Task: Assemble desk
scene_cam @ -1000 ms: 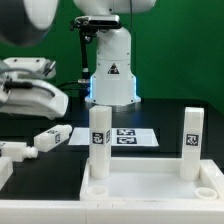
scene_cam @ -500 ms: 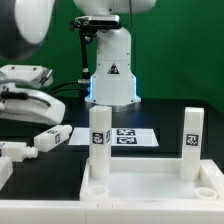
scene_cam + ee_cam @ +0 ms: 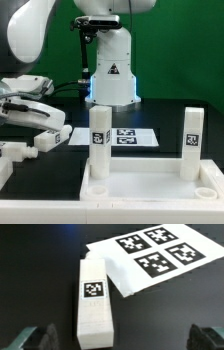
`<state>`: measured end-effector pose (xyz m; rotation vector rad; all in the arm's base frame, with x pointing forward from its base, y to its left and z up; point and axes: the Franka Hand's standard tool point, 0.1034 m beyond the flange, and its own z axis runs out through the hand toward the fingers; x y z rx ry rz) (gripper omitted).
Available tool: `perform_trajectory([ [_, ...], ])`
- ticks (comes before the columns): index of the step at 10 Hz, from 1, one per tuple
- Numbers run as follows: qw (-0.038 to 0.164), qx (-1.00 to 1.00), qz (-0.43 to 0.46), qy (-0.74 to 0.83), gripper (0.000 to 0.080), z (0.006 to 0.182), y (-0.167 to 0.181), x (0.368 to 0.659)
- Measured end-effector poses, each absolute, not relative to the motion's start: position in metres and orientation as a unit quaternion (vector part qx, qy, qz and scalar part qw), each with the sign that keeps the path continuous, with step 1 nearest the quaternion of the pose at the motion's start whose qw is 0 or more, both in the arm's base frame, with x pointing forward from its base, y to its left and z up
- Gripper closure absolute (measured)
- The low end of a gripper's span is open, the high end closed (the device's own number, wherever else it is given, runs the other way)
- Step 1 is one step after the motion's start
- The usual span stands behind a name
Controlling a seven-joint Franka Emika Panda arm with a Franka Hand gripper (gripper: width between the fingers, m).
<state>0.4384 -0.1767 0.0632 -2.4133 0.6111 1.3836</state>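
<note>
1. Because the arm (image 3: pixel 30 30) fills the exterior view's left, I can hardly make out the gripper (image 3: pixel 35 120) there, and the tabletop (image 3: pixel 150 195) is cut off at the picture's edge.
2. My wrist view shows only the tips of the fingers (image 3: pixel 40 336), wide apart, holding nothing.
3. The gripper hangs over a loose leg (image 3: pixel 93 308) lying flat on the black table (image 3: pixel 40 269), just beside the marker board (image 3: pixel 150 255).
4. Two more legs (image 3: pixel 98 140) stand upright on the tabletop.
5. The loose leg carries black-and-white square tags, and the marker board has four.

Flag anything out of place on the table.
One desk leg lies flat on the table beside the marker board, while two legs stand upright in the tabletop. Nothing looks damaged.
</note>
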Motion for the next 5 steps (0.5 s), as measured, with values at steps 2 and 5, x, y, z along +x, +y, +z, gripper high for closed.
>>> perform_trajectory([
  [2,0.142,-0.837,0.482,0.217,0.015,0.055,-0.173,0.434],
  [5,0.141,-0.836,0.485,0.214,0.015,0.049,-0.167,0.43],
])
